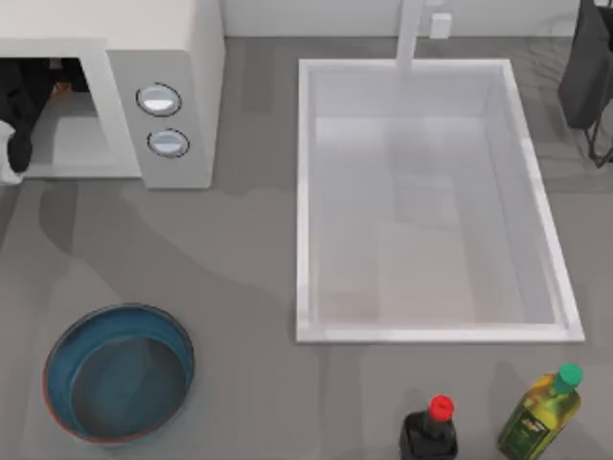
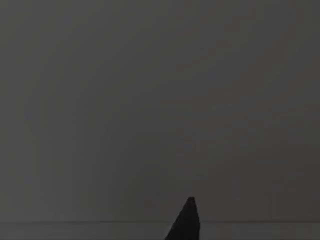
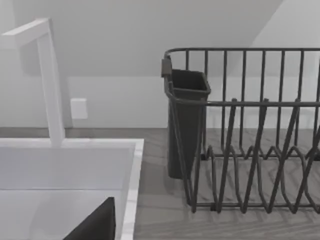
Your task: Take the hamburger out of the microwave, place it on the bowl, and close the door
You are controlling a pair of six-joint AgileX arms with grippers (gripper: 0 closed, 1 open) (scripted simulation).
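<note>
The microwave (image 1: 182, 57) stands at the table's back left, its cavity facing the front. Its door is out of view. My left arm reaches into the cavity, and its gripper (image 1: 48, 91) is deep inside under the roof. A small orange-brown sliver of the hamburger (image 1: 60, 88) peeks out right beside the gripper; the rest is hidden, and I cannot tell whether it is held. The blue bowl (image 1: 120, 374) with a reddish rim sits at the front left, with nothing in it. The left wrist view is dark. A dark part of my right gripper (image 3: 95, 225) shows at the bottom of the right wrist view.
A white sink (image 1: 306, 192) with a faucet (image 1: 410, 34) takes up the middle and right. A dark dish rack (image 3: 240, 130) stands at the back right. A dark red-capped bottle (image 1: 431, 431) and a green-capped oil bottle (image 1: 541, 412) stand at the front right.
</note>
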